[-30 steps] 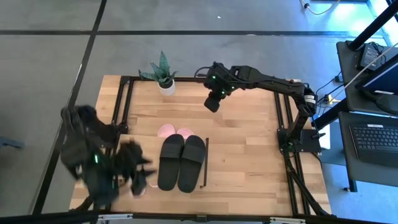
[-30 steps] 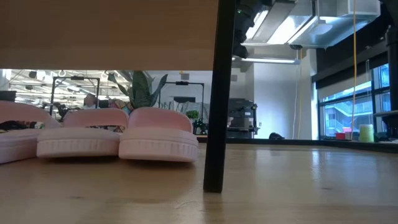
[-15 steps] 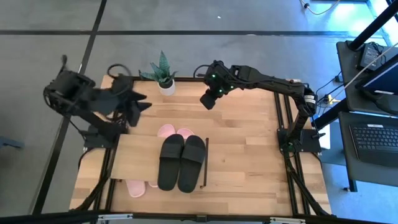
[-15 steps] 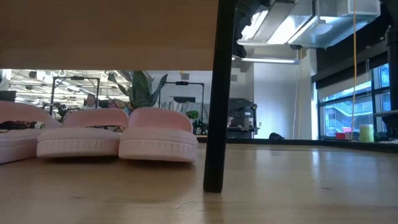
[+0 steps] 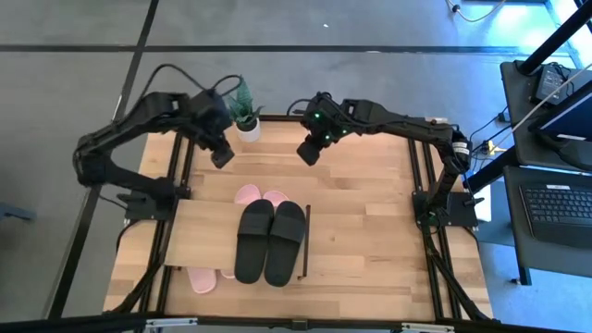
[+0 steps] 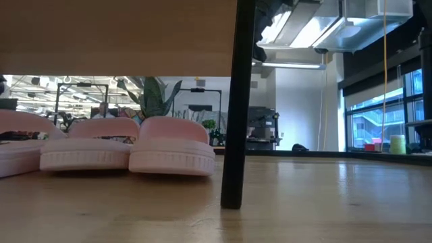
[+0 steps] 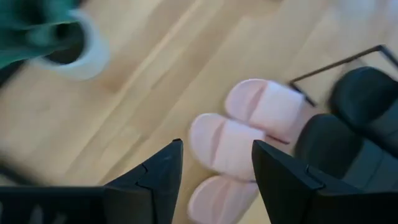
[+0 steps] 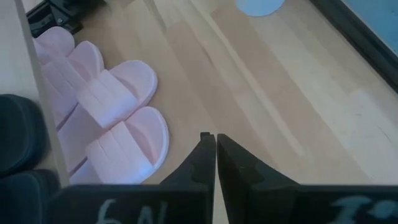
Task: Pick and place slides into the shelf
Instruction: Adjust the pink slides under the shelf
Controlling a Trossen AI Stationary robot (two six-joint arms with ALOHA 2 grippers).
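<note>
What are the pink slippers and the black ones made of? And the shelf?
The pink slides look like soft matte foam or rubber: smooth, moulded in one piece, no shine. The black slides look the same, matte and moulded. The shelf has a pale wood board with visible grain, on a thin black leg, probably metal.

Grey floor point(image 5: 83, 74) w/ dark seam lines around the plank tabletop point(image 5: 370, 185). Beyond tabletop's right edge: dark desk w/ laptop point(image 5: 558, 215). Low view: big room behind, ceiling light fixtures point(image 6: 317, 30), windows point(image 6: 378, 118) at right, potted plant point(image 6: 154, 98) near tabletop's far edge.
</note>
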